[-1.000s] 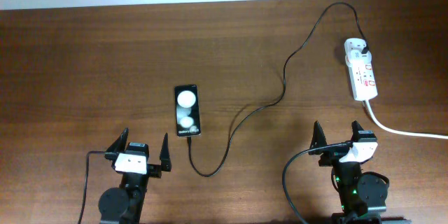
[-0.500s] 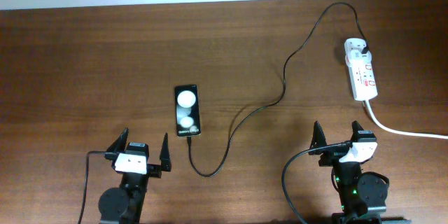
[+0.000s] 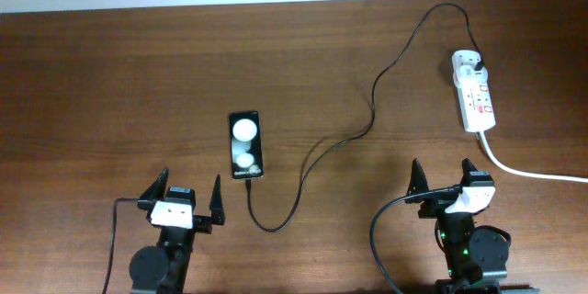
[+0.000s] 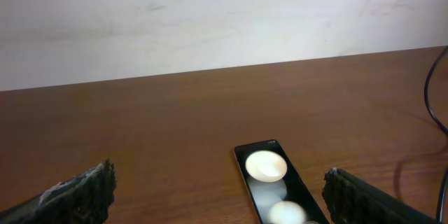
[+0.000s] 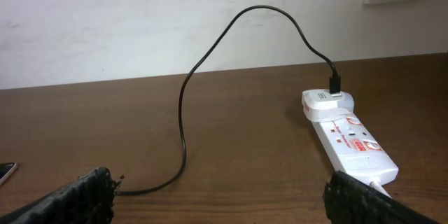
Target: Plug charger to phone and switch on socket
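Overhead: left gripper (image 3: 190, 195) and right gripper (image 3: 443, 182) low in frame, jaws open, empty.
Tip of charger (image 3: 373, 101) sits at phone (image 3: 245, 145) bottom edge, seating unclear; socket (image 3: 474, 99) switch, upper right, likely next.

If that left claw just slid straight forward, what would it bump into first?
Probably the wall, after passing over the phone lying just ahead in line with the open left gripper, though depth is hard to judge.

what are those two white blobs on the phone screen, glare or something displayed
Overhead: the phone shows two round white spots on its glossy screen, probably part of the displayed picture. Left wrist: the same spots keep their places on the screen, fitting displayed graphics rather than reflections.
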